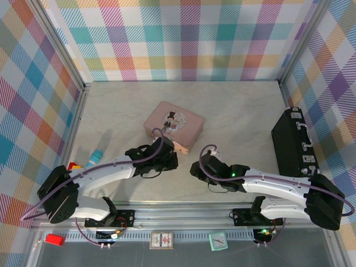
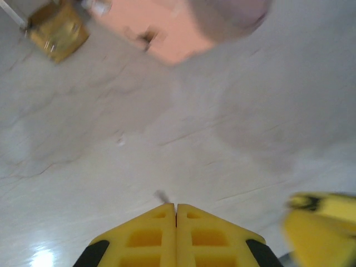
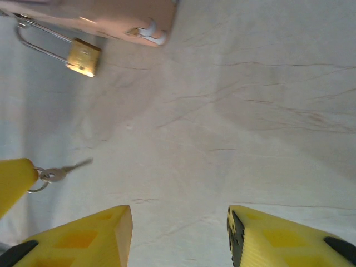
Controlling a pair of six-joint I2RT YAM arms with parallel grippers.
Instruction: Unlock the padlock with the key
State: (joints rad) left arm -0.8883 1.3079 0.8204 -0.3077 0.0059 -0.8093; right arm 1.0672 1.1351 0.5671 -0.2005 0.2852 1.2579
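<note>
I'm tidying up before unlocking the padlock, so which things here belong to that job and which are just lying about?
For the job: padlock, key, left fingers gripping the key.

Lying about: pink tin, black case, blue pen-like stick, small clock, red block.

Pastel plaid fabric walls (image 1: 183, 39) enclose a pale grey marble-patterned tabletop (image 1: 122, 105) on three sides; an aluminium rail (image 1: 183, 214) runs along its near edge.
</note>
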